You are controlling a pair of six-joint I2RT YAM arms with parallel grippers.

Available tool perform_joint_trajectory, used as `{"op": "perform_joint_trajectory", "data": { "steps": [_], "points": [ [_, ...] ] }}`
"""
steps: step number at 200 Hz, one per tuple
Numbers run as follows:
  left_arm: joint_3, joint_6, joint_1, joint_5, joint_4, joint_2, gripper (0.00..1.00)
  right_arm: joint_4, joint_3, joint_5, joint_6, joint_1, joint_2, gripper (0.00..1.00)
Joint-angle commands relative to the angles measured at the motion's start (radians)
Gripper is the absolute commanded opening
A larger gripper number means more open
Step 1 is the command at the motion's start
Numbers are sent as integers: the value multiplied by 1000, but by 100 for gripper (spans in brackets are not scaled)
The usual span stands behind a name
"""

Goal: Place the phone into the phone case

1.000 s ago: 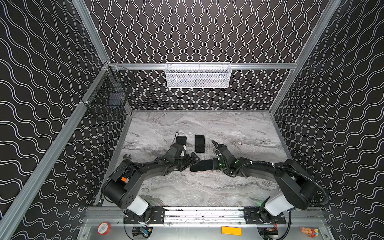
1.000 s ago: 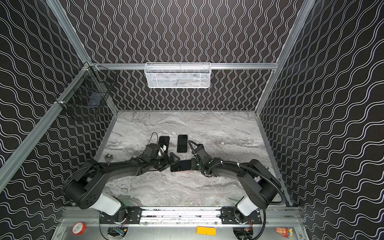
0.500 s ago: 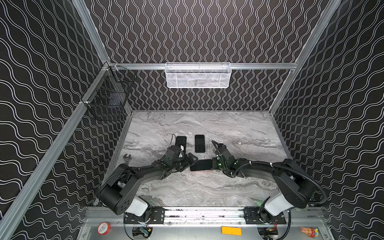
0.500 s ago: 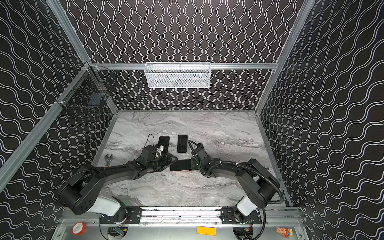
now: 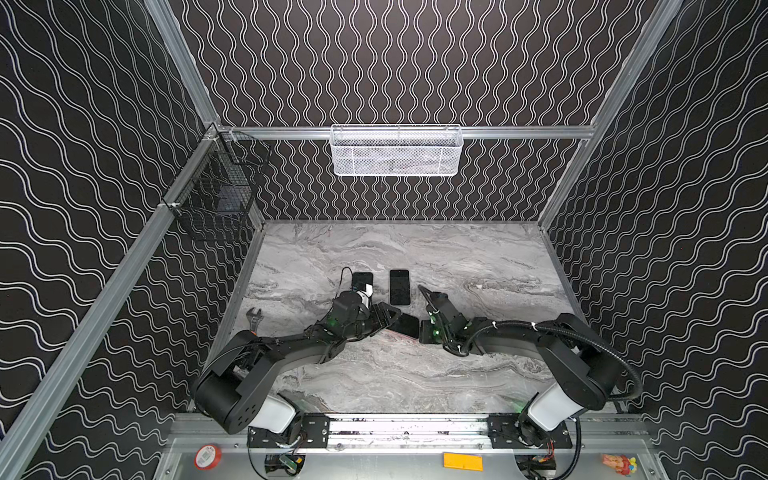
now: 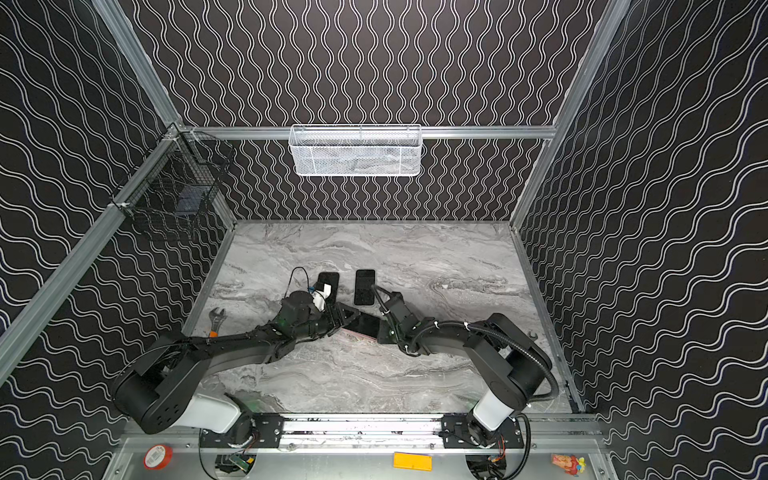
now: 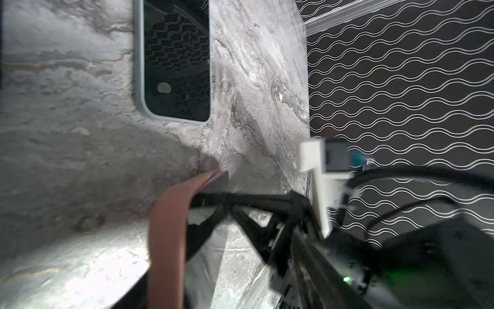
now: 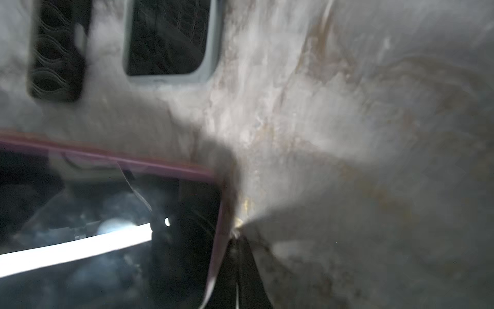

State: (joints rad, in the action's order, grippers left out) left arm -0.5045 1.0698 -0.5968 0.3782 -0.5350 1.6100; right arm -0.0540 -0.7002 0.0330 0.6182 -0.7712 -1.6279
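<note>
In both top views a phone case (image 5: 407, 326) sits mid-bench (image 5: 478, 257). Just behind it, higher in frame, the left phone (image 5: 360, 277) and right phone (image 5: 399, 286) lie side by side. A wrench (image 5: 254, 318) lies far left.

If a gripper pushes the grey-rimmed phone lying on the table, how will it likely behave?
The grey-rimmed phone lies flat, so it would probably slide, not roll or tip. Its glossy screen shows reflections, so it is likely slippery.
</note>
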Motion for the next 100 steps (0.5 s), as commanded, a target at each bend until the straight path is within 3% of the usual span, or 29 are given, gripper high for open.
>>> {"op": "perform_joint_trajectory", "data": {
  "steps": [1,36,100],
  "points": [
    [-12,-14,-3,10,-18,-10,62,117,6,-50,7,0,-9,7],
    [-18,-50,-7,-7,60,-24,60,111,4,-54,8,-1,-18,8],
    [-22,-58,-10,7,70,15,45,113,-8,-56,4,-2,-26,8]
  ]
}}
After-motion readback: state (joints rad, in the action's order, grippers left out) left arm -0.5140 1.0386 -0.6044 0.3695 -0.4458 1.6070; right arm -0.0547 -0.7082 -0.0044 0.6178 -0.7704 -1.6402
